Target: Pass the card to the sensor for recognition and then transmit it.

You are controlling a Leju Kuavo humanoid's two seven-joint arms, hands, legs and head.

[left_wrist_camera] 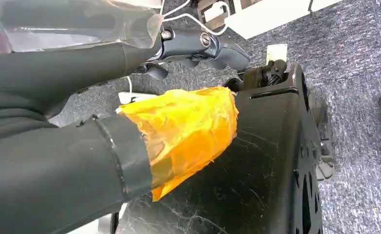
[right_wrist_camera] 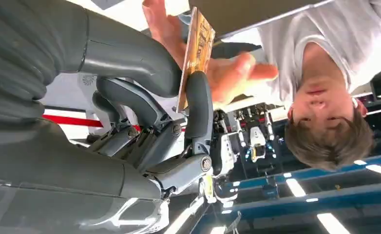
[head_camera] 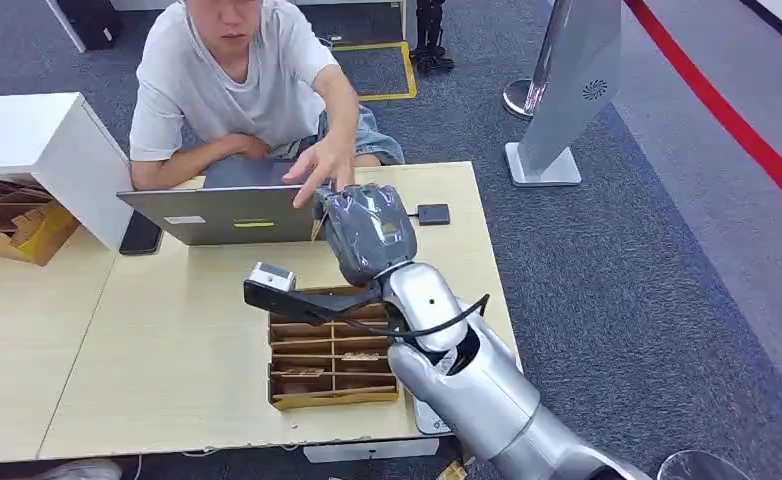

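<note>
- Nearest, on the table [head_camera: 167,380]: cardboard tray [head_camera: 332,350] of slotted dividers, under the raised forearm.
- Above it: right hand [head_camera: 367,232] pinching the card [right_wrist_camera: 194,53] between thumb and a dark finger, edge-on, long axis running up out of the grip.
- Beyond: person's hand [head_camera: 319,165] reaching in just behind the card, by the laptop [head_camera: 222,212].
- Risk: thin pinch slipping if pulled early, dropping the card.
- Left hand [left_wrist_camera: 179,131]: grip state not clear.

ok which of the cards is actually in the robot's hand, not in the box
The brown card, standing on edge, pinched by the right hand, right by the person's hand. The other cards lie in the slots of the cardboard box on the table.
</note>
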